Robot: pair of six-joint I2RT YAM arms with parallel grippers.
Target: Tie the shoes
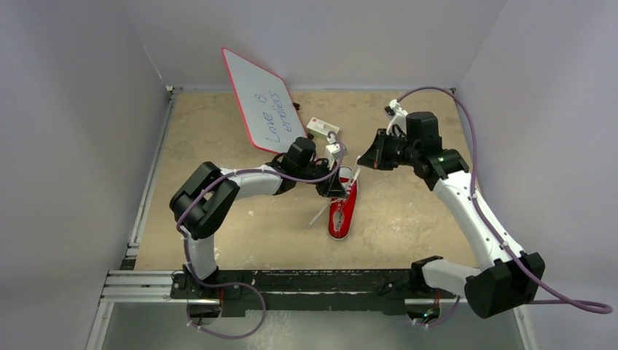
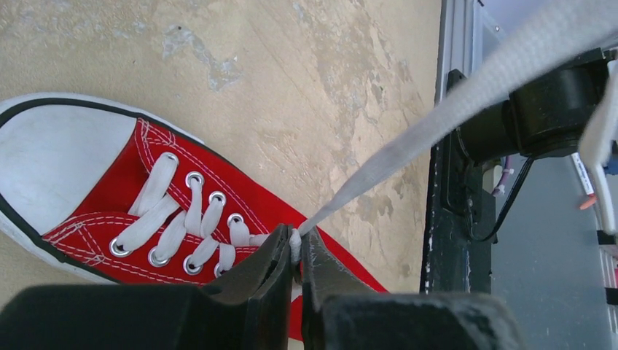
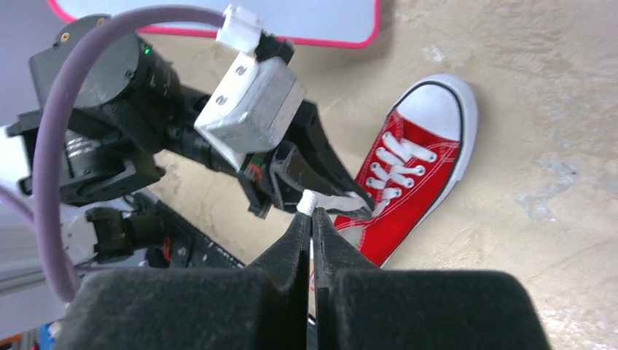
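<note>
With the sneaker (image 1: 342,211) lying on the table (image 1: 408,219), my left jaws clamp a lace (image 2: 379,164) at its top eyelets and my right jaws clamp a lace tip (image 3: 309,203) above it; next, I judge, comes crossing the strands.

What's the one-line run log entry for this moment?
task: tie shoe | left gripper: shut on lace | right gripper: shut on lace end | sneaker: upright on sole, no bow yet

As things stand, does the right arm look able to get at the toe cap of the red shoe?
Likely yes: the toe cap lies bare, and the left gripper hangs at the laces, mid-shoe. But the right gripper is shut on the lace, so it would have to let go first.
</note>
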